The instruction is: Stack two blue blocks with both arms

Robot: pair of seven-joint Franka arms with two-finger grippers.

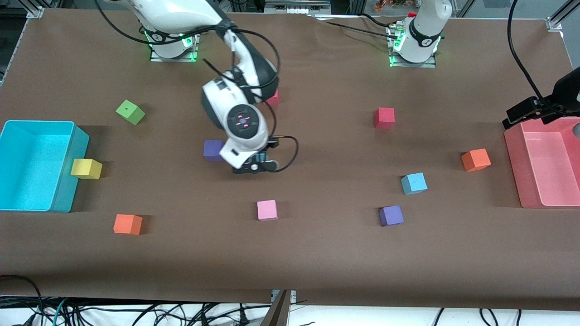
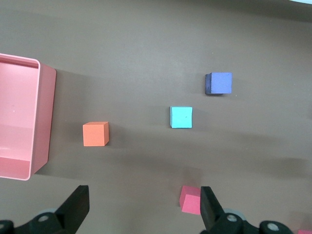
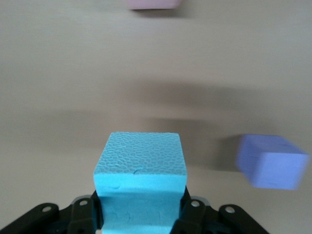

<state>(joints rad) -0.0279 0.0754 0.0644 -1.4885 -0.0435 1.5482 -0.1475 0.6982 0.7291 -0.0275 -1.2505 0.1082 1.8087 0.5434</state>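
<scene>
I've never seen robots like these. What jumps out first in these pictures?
The white right arm, bent over the middle of the brown table, with its black right gripper shut on a light sky-blue foam cube. A matching second blue cube lies toward the left arm's end, near the big pink bin, where the open left gripper hangs.

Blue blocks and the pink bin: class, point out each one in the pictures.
held blue block (image 3: 140, 163), right wrist view, on its top face between the right gripper's jaws.
free blue block (image 1: 413, 183), front view, on its top face.
pink bin (image 1: 514, 156), front view, on its outer wall.
</scene>
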